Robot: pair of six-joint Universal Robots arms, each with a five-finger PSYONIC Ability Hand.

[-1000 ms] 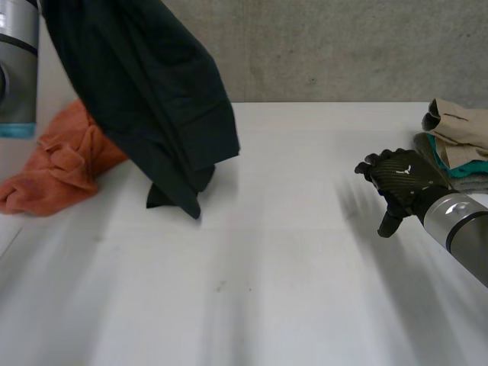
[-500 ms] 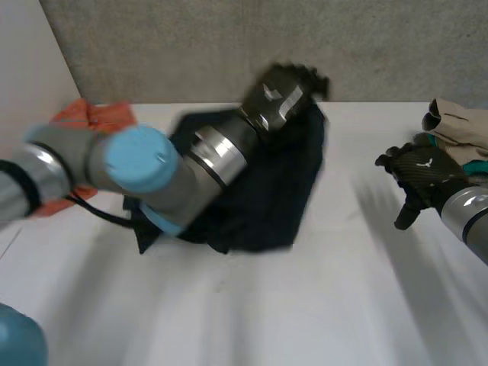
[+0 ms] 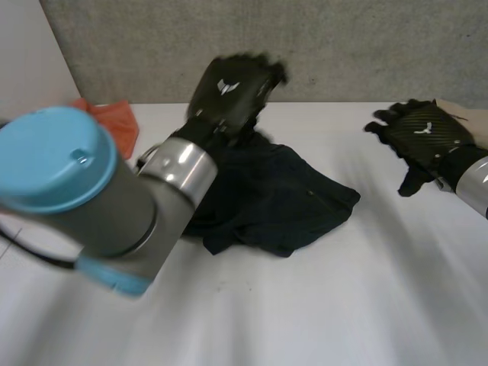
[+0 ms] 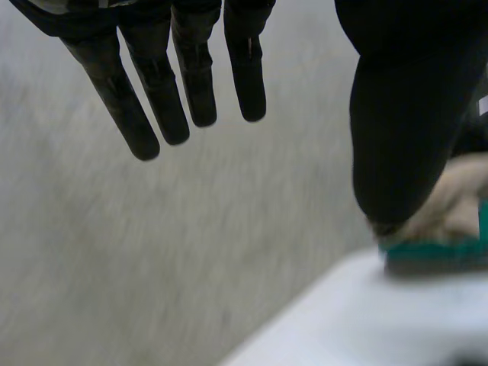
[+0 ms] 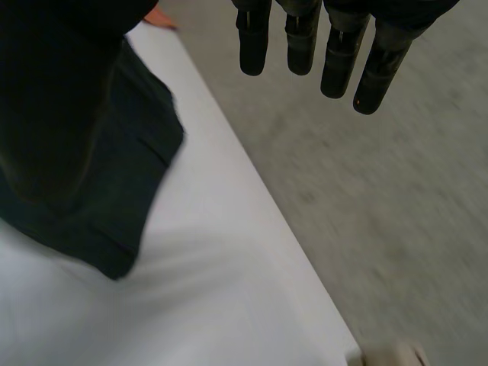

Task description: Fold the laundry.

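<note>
Dark garment (image 3: 284, 200), heaped on white table (image 3: 347, 305)

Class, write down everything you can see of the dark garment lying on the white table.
The dark garment is black or very dark green cloth, soft and matte, with a seam or hem showing along one edge. It lies crumpled in a loose, unfolded heap on the white table, near the middle and toward the far edge. The left arm crosses over its left side, hiding part of it. The left robot hand, fingers straight and holding nothing, hovers over its far edge.
</note>
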